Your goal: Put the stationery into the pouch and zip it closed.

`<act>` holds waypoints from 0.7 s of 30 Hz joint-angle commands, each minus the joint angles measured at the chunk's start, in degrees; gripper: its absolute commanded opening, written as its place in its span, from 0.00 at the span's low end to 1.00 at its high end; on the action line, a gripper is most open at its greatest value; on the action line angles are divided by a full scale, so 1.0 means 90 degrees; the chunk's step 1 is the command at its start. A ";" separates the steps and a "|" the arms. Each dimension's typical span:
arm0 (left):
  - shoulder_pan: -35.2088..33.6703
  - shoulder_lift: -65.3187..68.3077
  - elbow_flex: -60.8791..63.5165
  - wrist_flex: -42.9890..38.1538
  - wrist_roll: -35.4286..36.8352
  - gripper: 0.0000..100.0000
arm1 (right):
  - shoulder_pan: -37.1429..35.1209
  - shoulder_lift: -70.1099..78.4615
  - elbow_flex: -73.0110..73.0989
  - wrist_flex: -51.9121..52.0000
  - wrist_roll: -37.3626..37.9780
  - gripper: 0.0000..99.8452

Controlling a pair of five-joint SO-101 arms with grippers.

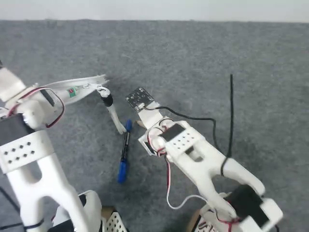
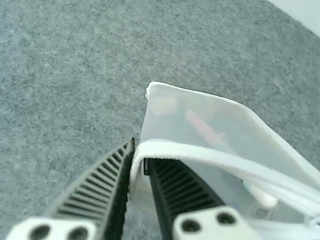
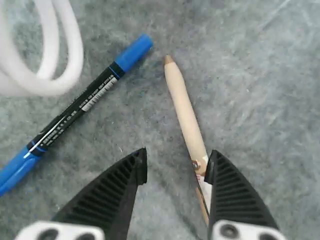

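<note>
Left gripper is clamped on the rim of the translucent white zip pouch, up at 10 o'clock from the blue-and-black marker pen. Right gripper gapes wide over the beige wooden pencil, which hugs 1 finger, so I'd centre it before squeezing.

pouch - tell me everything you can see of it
The pouch is white and half see-through, soft fabric or plastic by its look, with a thick white zip band along its edge. Faint pink and green shapes show through its wall, so something is inside. The left gripper is shut on the band near one corner. In the high view the pouch sticks out sideways from that gripper over the grey mat, apparently held up rather than lying flat. Whether the zip is open I cannot tell.
</note>
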 commanded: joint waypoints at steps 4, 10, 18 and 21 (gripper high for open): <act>-0.0049 0.0039 -0.0034 -0.0225 0.0068 0.01 | 0.0063 0.0611 -0.1035 0.0063 0.0127 0.19; -0.0049 0.0039 -0.0034 -0.0225 0.0068 0.01 | 0.0122 0.1402 -0.1719 0.0093 0.0127 0.19; -0.0049 0.0039 -0.0034 -0.0215 0.0068 0.01 | 0.0513 0.2437 -0.2315 0.0122 0.0781 0.14; -0.0049 0.0039 -0.0034 -0.0215 0.0068 0.01 | 0.0484 0.2545 -0.2325 0.0122 0.0801 0.06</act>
